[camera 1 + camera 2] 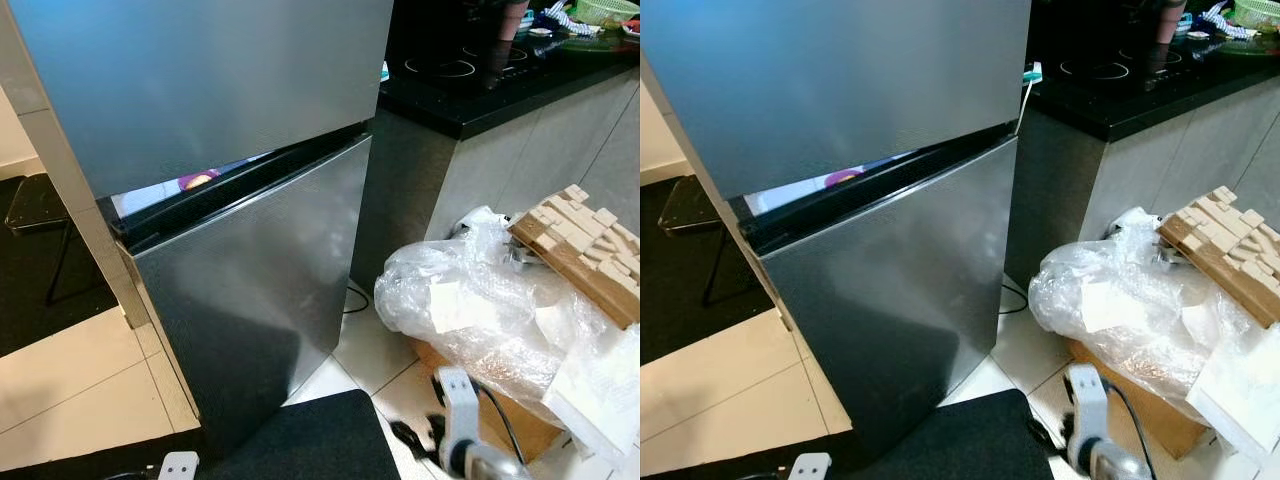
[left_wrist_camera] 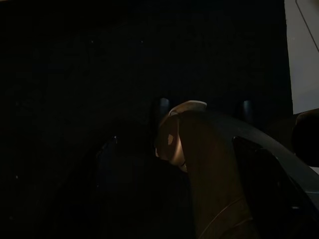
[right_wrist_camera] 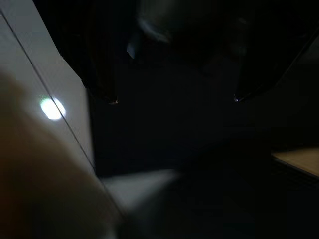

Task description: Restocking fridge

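Two doors make up the tall silver fridge [image 1: 240, 200] in the left eye view. The lower door sits a little open, and a thin gap shows a pink and yellow thing [image 1: 196, 181] inside. Right of the fridge is a black counter [image 1: 480, 100] with a stove top [image 1: 445, 66]. On the floor to the right lies a crinkly clear plastic bag [image 1: 470, 300] on a brown box [image 1: 500, 415], with a wooden block thing [image 1: 585, 245] beside it. Low at the right, the silver right arm [image 1: 460, 420] hangs near the box. A small dark stool [image 1: 40, 205] stands to the left.

The right eye view shows the same fridge, the bag and the arm, and a black mat [image 1: 960, 440] at the bottom.

The left wrist view is very dark. A rounded tan shape [image 2: 199, 164] can be made out. I cannot tell if those fingers are apart or together.

The right wrist view is dark too, with pale floor tile [image 3: 55, 89] and a bright spot. I cannot tell about its fingers either.
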Motion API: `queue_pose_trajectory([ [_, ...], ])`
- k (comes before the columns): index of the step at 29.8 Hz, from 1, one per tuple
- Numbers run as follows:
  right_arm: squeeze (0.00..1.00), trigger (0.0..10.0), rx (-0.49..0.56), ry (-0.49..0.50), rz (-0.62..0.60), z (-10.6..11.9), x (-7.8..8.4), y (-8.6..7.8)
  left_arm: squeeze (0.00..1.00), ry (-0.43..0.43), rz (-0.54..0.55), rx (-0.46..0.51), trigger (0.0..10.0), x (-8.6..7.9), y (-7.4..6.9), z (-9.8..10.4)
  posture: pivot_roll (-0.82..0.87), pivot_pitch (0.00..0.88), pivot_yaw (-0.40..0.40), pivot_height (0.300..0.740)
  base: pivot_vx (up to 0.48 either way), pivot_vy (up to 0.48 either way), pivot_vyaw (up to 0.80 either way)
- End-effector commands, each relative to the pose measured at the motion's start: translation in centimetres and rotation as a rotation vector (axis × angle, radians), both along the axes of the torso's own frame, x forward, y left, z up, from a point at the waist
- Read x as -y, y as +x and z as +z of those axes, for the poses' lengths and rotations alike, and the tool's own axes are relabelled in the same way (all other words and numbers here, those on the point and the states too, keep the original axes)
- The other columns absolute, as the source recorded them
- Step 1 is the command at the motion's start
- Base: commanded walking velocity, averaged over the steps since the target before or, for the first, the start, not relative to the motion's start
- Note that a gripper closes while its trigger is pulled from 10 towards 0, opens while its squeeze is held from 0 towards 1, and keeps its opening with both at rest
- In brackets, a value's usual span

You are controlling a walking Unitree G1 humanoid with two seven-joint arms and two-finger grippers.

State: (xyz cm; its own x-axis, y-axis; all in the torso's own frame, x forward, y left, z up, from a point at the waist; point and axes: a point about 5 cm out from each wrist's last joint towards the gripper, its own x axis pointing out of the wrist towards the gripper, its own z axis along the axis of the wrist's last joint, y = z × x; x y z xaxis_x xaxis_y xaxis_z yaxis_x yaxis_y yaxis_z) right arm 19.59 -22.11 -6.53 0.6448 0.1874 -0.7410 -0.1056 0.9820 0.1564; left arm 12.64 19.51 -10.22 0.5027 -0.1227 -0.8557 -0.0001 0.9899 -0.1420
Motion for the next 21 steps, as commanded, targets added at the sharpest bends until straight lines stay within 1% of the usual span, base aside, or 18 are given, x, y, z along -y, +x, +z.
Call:
queue_pose_trajectory([
  [1, 0.00, 10.0, -0.051, -0.035, -0.015, -0.6, 0.2, -1.0, 0.00, 0.010, -0.012, -0.020, 10.0, -0.1, -0.4, -0.2, 0.06, 0.000, -0.017, 0.740, 0.000, 0.000, 0.00],
  [2, 0.00, 10.0, -0.107, -0.092, -0.022, -1.3, 0.7, -2.3, 0.00, 0.010, -0.013, -0.019, 10.0, -0.1, -0.4, -0.1, 0.07, 0.000, -0.018, 0.740, 0.000, 0.000, 0.00],
  [4, 0.00, 10.0, -0.197, -0.165, -0.037, -2.3, 1.3, -4.8, 0.00, 0.011, -0.014, -0.019, 10.0, -0.1, -0.4, -0.1, 0.07, 0.000, -0.018, 0.740, 0.000, 0.000, 0.00],
  [5, 0.00, 10.0, -0.219, -0.183, -0.040, -2.5, 1.5, -5.4, 0.00, 0.011, -0.015, -0.018, 10.0, -0.1, -0.4, -0.1, 0.07, 0.000, -0.018, 0.740, 0.000, 0.000, 0.00],
  [6, 0.00, 10.0, -0.219, -0.183, -0.040, -2.5, 1.5, -5.4, 0.00, 0.011, -0.015, -0.018, 10.0, -0.1, -0.4, -0.1, 0.07, 0.000, -0.018, 0.740, 0.000, 0.000, 0.00],
  [7, 0.00, 10.0, -0.234, -0.199, -0.036, -2.7, 1.6, -5.9, 0.00, 0.011, -0.015, -0.018, 10.0, -0.1, -0.4, -0.1, 0.07, 0.000, -0.018, 0.740, 0.000, 0.000, 0.00],
  [8, 0.00, 10.0, -0.255, -0.222, -0.020, -2.9, 1.7, -6.6, 0.00, 0.011, -0.016, -0.018, 10.0, -0.1, -0.4, -0.1, 0.08, 0.000, -0.019, 0.740, 0.000, 0.000, 0.00],
  [9, 0.00, 10.0, -0.271, -0.248, 0.003, -3.1, 1.8, -7.2, 0.00, 0.012, -0.017, -0.019, 10.0, -0.1, -0.4, -0.1, 0.08, 0.000, -0.019, 0.740, 0.000, 0.000, 0.76],
  [10, 0.00, 10.0, -0.271, -0.248, 0.003, -3.1, 1.8, -7.2, 0.00, 0.012, -0.017, -0.019, 10.0, -0.1, -0.4, -0.1, 0.08, 0.000, -0.019, 0.740, 0.000, 0.000, 0.76],
  [12, 0.00, 10.0, -0.287, -0.277, 0.022, -3.3, 1.8, -7.9, 0.00, 0.013, -0.018, -0.021, 10.0, -0.1, -0.4, -0.1, 0.08, 0.000, -0.020, 0.740, 0.000, 0.000, 0.78],
  [21, 0.00, 10.0, -0.269, -0.302, 0.006, -3.1, 2.2, -7.4, 0.00, 0.015, -0.025, -0.020, 10.0, -0.1, -0.3, -0.1, 0.08, 0.000, -0.023, 0.740, 0.000, 0.000, 0.79],
])
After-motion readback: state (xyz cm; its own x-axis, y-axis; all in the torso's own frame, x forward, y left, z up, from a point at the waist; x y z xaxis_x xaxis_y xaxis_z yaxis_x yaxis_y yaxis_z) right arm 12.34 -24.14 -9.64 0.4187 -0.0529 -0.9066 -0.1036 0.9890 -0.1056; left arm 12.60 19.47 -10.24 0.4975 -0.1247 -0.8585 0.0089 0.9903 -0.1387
